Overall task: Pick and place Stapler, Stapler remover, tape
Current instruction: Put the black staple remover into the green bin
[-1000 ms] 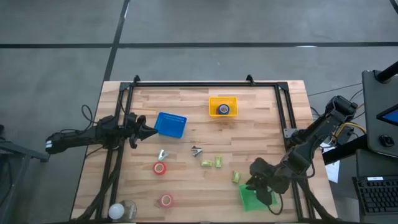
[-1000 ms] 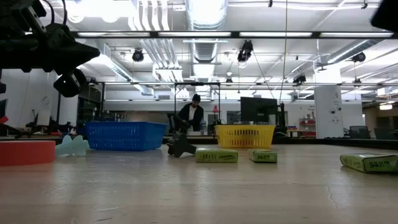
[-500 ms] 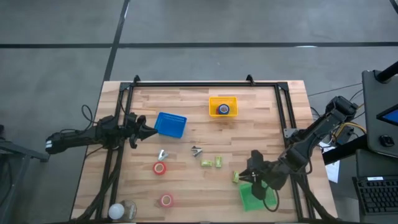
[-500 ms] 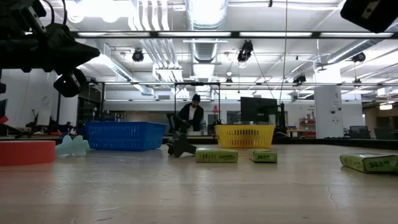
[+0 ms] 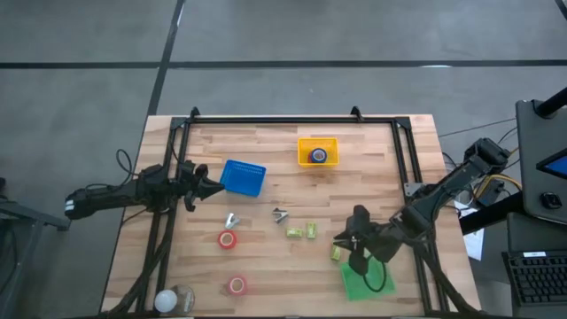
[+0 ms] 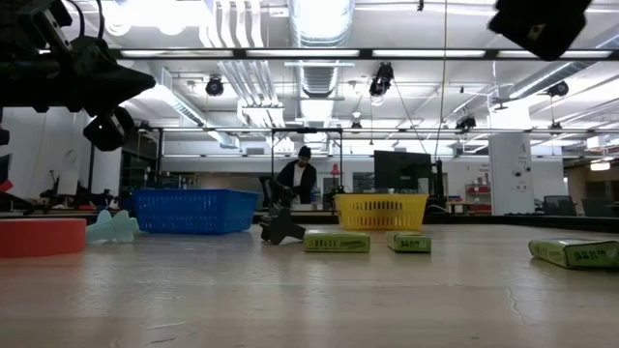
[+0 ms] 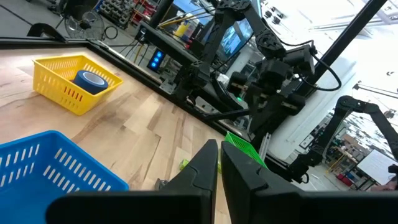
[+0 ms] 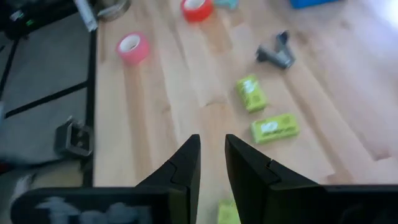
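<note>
My right gripper (image 5: 348, 241) hovers open by a narrow gap near a green box (image 5: 337, 252), just beyond the green basket (image 5: 365, 282). Two more green boxes (image 5: 294, 233) (image 5: 312, 231) lie on the wood. A dark metal piece (image 5: 281, 215) and a pale one (image 5: 232, 220) lie mid-table. Two red tape rolls (image 5: 228, 239) (image 5: 236, 285) lie flat on the table. The blue tape (image 5: 320, 156) sits in the yellow basket (image 5: 306, 144). My left gripper (image 5: 208, 188) waits shut beside the blue basket (image 5: 244, 177). In the right wrist view the boxes (image 8: 274, 129) and the dark piece (image 8: 278, 53) lie ahead of my right gripper (image 8: 212, 158).
A black frame rail (image 5: 292, 120) runs along the far edge, with posts down both sides. A pale roll and a white ball (image 5: 174, 299) sit at the near left corner. Bare wood lies between the baskets and near the middle of the near edge. A person (image 6: 302, 179) sits far behind the table.
My right gripper has moved from above the green basket toward the table's left and a little toward the far edge, ending beside the nearest green box. In the low view it has come in from the right at the top. Nothing on the table has shifted.
</note>
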Motion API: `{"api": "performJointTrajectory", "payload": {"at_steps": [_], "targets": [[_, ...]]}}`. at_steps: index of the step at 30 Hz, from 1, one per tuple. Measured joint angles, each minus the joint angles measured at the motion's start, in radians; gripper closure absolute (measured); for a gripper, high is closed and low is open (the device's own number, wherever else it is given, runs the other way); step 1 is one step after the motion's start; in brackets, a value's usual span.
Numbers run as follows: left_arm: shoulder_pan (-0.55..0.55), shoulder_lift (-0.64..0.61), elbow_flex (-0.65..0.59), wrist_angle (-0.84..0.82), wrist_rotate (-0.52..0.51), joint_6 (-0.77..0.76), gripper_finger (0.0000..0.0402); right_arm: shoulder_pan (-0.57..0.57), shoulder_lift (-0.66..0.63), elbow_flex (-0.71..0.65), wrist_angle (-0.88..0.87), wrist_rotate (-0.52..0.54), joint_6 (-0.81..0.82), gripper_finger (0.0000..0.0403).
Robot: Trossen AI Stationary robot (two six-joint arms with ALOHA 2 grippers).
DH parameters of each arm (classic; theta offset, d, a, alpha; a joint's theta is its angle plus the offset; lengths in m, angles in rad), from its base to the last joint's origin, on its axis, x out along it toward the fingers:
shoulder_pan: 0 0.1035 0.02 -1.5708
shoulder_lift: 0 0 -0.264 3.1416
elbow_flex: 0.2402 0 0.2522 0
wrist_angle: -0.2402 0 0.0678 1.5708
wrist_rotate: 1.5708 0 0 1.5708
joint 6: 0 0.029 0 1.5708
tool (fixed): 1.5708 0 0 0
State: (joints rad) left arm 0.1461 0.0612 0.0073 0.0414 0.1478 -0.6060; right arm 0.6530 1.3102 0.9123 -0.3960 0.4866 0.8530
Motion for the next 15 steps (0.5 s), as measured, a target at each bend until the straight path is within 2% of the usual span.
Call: {"api": "performJointTrajectory", "payload": {"at_steps": [3, 8, 15], "targets": [[0.0, 0.0, 0.0, 0.0, 0.0, 0.0, 0.0378, -0.032, 0.0, 0.0, 0.02, 0.038, -0.007, 0.0342], [0.0, 0.0, 0.0, 0.0, 0.0, 0.0, 0.0378, -0.098, 0.007, 0.0, 0.07, 0.037, -0.06, 0.0344], [0.0, 0.0, 0.0, 0.0, 0.0, 0.0, 0.0378, -0.187, 0.096, -0.001, 0.193, -0.013, -0.218, 0.0313]]}}
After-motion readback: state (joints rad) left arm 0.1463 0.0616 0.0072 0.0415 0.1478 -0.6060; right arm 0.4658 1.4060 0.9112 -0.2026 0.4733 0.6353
